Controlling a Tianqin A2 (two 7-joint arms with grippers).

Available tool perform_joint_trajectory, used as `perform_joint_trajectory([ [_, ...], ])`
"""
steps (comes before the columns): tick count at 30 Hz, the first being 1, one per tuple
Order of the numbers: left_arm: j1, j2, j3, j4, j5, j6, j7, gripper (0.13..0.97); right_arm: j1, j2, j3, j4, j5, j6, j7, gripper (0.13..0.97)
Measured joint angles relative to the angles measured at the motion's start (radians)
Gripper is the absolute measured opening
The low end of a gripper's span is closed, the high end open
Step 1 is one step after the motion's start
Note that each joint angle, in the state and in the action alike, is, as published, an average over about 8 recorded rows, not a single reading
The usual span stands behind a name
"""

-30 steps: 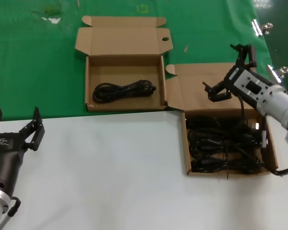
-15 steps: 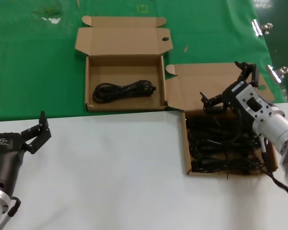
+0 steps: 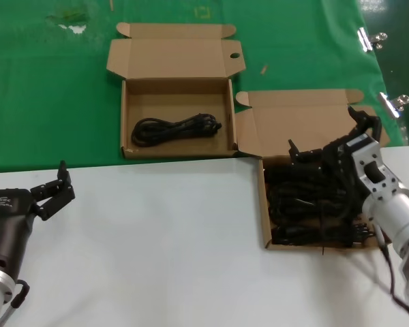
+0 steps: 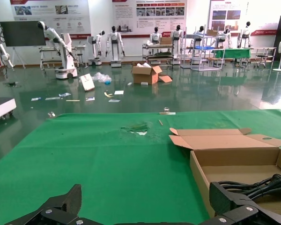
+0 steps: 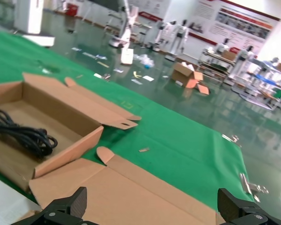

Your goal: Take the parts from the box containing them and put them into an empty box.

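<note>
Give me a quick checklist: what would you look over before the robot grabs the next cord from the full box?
1. Right gripper open and over the cords: not yet, its fingers are spread wide above the near box's open lid, beyond the pile.
2. Cords left to pick in the near box: ok, several black bundles fill it.
3. A single bundle lined up between the fingers: not yet, the bundles lie packed together in the near box.
4. Room in the far box: ok, only one cord lies in it.
5. Both lids folded back out of the way: ok.
6. Left gripper clear of the path: ok, it sits open at the table's left side.
</note>
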Motion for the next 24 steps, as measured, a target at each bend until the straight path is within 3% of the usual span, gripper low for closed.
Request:
perform_joint_trajectory([
  [17, 0.000, 0.000, 0.000, 0.000, 0.000, 0.000, 0.000, 0.966, -0.278, -0.014, 0.055, 0.354, -0.060, 0.154, 0.323, 0.966],
  [24, 0.000, 0.000, 0.000, 0.000, 0.000, 0.000, 0.000, 0.966, -0.332, -0.016, 0.066, 0.422, -0.072, 0.184, 0.385, 0.966],
])
